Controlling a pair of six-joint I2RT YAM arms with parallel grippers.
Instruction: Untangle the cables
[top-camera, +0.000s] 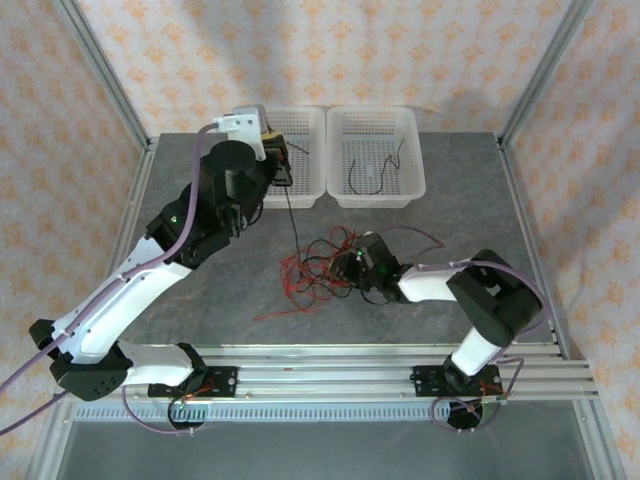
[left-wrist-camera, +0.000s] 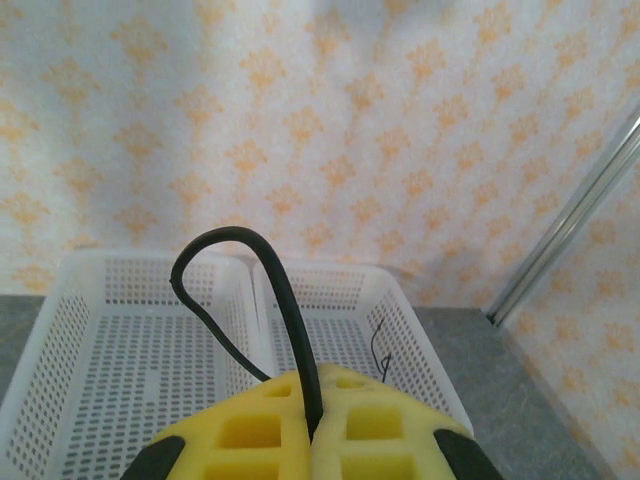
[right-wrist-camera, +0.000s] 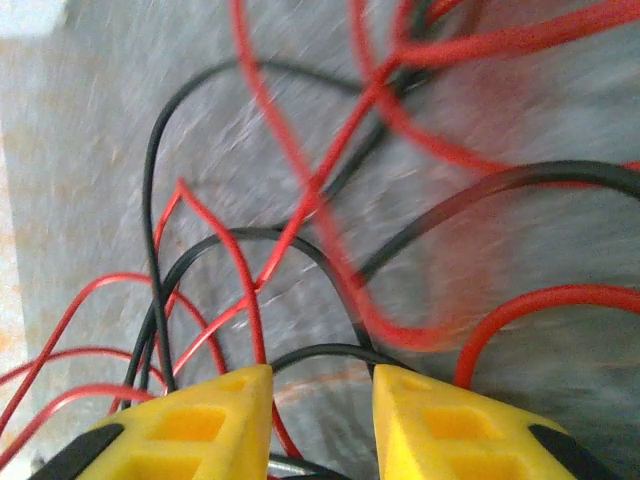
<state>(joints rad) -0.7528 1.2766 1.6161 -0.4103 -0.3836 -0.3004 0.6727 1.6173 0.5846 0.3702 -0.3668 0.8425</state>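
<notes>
The left pincer (left-wrist-camera: 312, 388) is pressed tight together, and it pinches one black cable (left-wrist-camera: 285, 300) between its yellow fingers (left-wrist-camera: 250, 430). The cable pokes up out of the fingers and bends over in a loop. From above, this pincer (top-camera: 278, 150) hangs over the left basket (top-camera: 305, 135), and the black cable (top-camera: 291, 205) runs down from it to the pile of cables (top-camera: 315, 270) on the table.

The right pincer (right-wrist-camera: 320, 380) is spread a little way. Its two yellow fingers (right-wrist-camera: 215, 420) stand apart with a gap between them. A thin black wire crosses that gap, but I cannot tell if the fingers touch it (the picture is a bit blurry). From above, this pincer (top-camera: 352, 265) sits low, right at the edge of the pile.

The table (top-camera: 470, 200) is grey and looks like stone. Two white baskets with little holes stand side by side at the far end. The right basket (top-camera: 400, 125) has one thin black wire (top-camera: 375, 178) lying in it. Behind them is a wall (top-camera: 350, 50) with orange flower shapes, and a shiny metal post (left-wrist-camera: 570, 220) goes up at the corner.

The pile is a messy knot of red and black wires (right-wrist-camera: 300, 210), near the middle of the table and in front of the baskets. It lies just in front of the right pincer's fingers, and some wires run under them. The left pincer is well apart from the pile, joined to it only by the one black cable it pinches
</notes>
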